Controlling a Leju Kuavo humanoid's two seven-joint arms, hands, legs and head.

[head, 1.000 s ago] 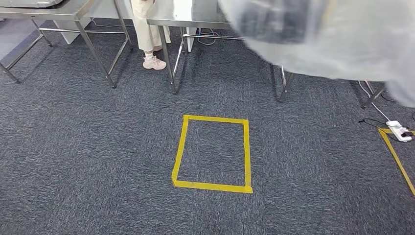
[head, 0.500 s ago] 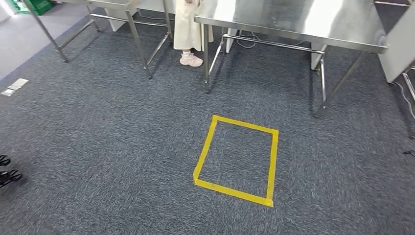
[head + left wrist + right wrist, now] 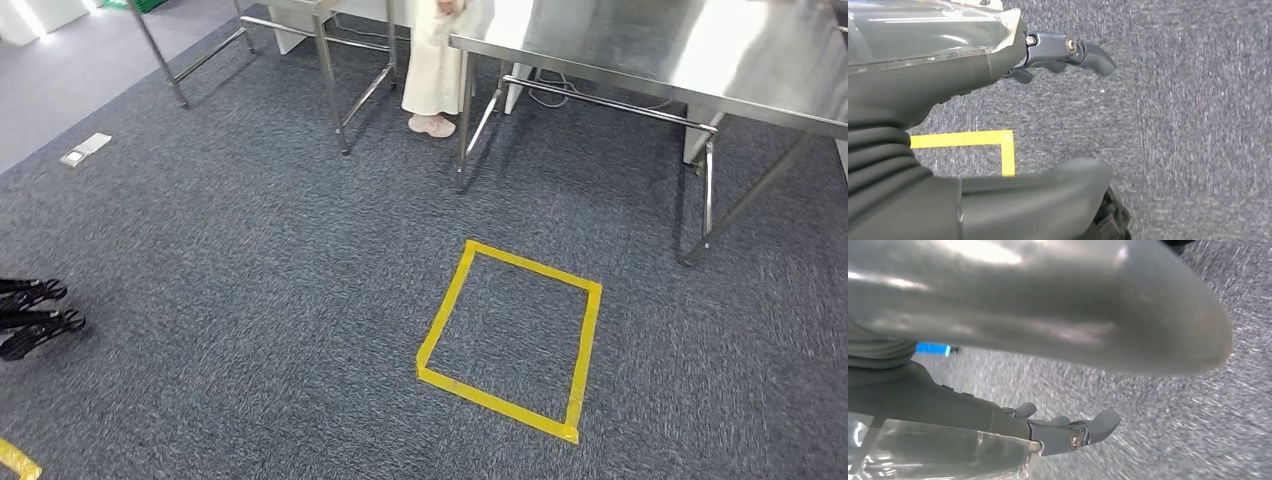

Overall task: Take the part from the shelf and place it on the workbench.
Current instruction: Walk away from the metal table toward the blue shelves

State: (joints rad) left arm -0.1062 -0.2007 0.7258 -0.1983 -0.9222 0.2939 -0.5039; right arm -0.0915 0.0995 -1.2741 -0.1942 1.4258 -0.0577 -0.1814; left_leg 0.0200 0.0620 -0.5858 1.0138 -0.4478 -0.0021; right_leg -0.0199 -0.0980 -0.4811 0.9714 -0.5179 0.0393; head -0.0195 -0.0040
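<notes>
- While the head view looks down on carpet, my left hand (image 3: 35, 318) hangs out of its sight, fingers loose, holding nothing.
- My right hand (image 3: 1058, 432) is released too, with carpet showing between thumb and fingers.
- I cannot tell where the part is.
- A tape square (image 3: 445, 305) lies at centre, with the bench (image 3: 700, 60) at 1 o'clock.

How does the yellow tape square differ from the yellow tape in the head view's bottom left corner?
The tape square is a whole closed outline; the corner tape is a short strip cut by the picture's edge. The tape square lies before the steel table, the corner tape near the black things on the floor. Both are yellow.
</notes>
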